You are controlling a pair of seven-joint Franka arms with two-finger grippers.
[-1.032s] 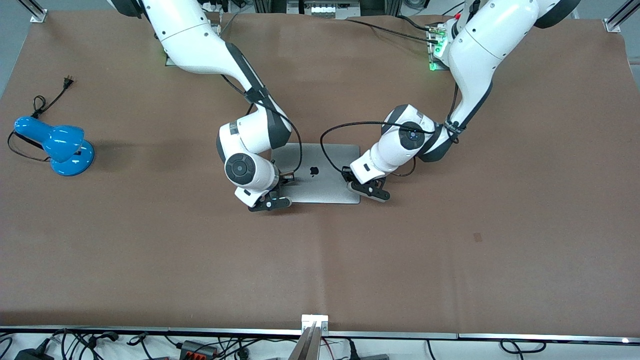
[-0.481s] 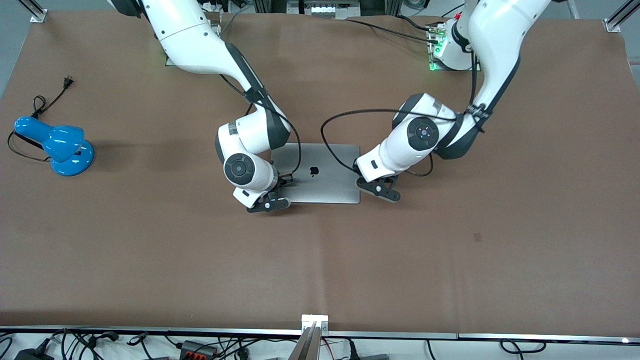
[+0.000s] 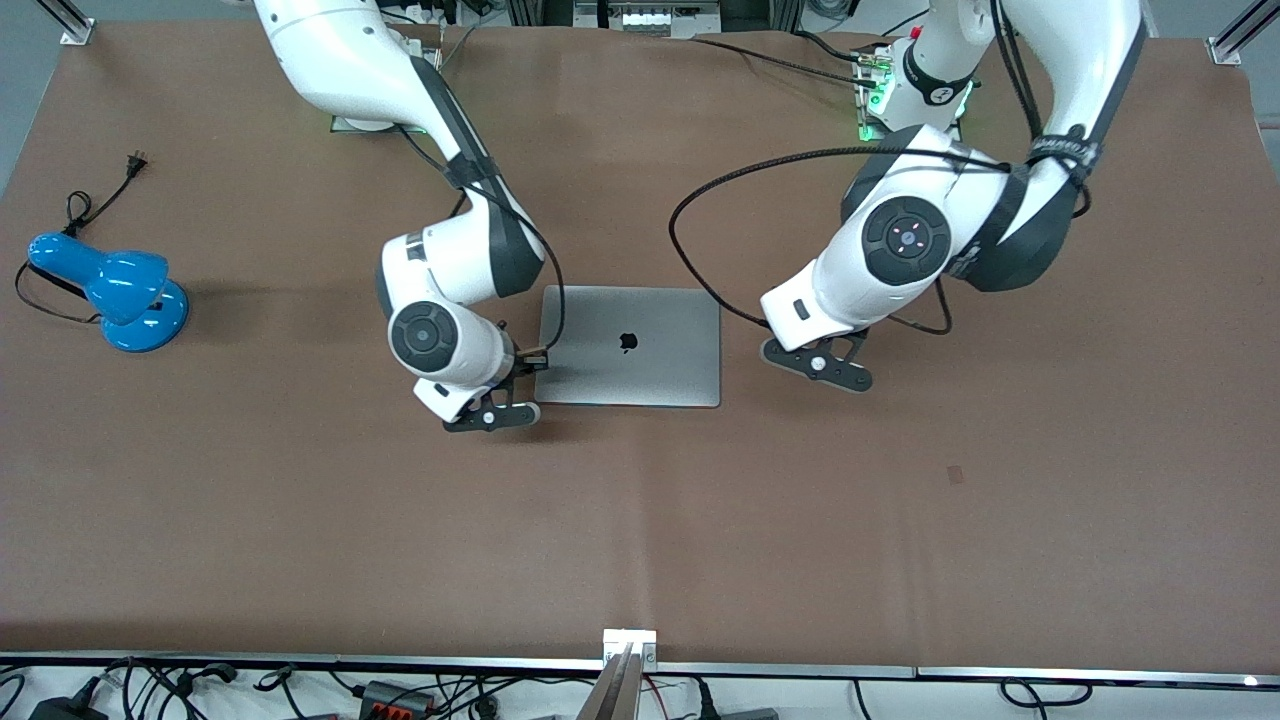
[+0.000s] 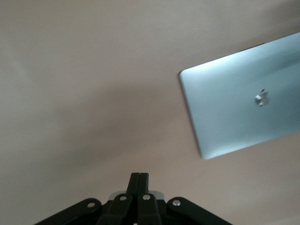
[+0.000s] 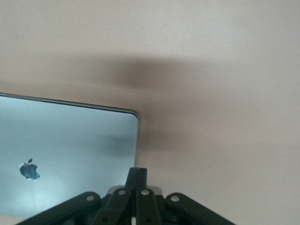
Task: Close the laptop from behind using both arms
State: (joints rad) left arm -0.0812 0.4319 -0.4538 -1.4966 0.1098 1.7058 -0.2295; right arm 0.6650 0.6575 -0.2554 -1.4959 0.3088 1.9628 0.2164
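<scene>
The silver-grey laptop (image 3: 630, 345) lies closed and flat on the brown table, its lid with the black apple logo facing up. It also shows in the left wrist view (image 4: 243, 101) and in the right wrist view (image 5: 65, 154). My left gripper (image 3: 818, 365) is shut and empty, over bare table beside the laptop's edge toward the left arm's end; its shut fingertips (image 4: 139, 177) show in its wrist view. My right gripper (image 3: 492, 415) is shut and empty, over the table just off the laptop's corner toward the right arm's end, also seen in its wrist view (image 5: 136, 171).
A blue desk lamp (image 3: 110, 290) with a black cord and plug lies at the right arm's end of the table. The table's metal front edge (image 3: 630, 640) runs along the side nearest the front camera.
Both grippers have moved off the laptop lid and outward, away from each other. The left arm has swung farther and risen; the laptop stays closed and still.
</scene>
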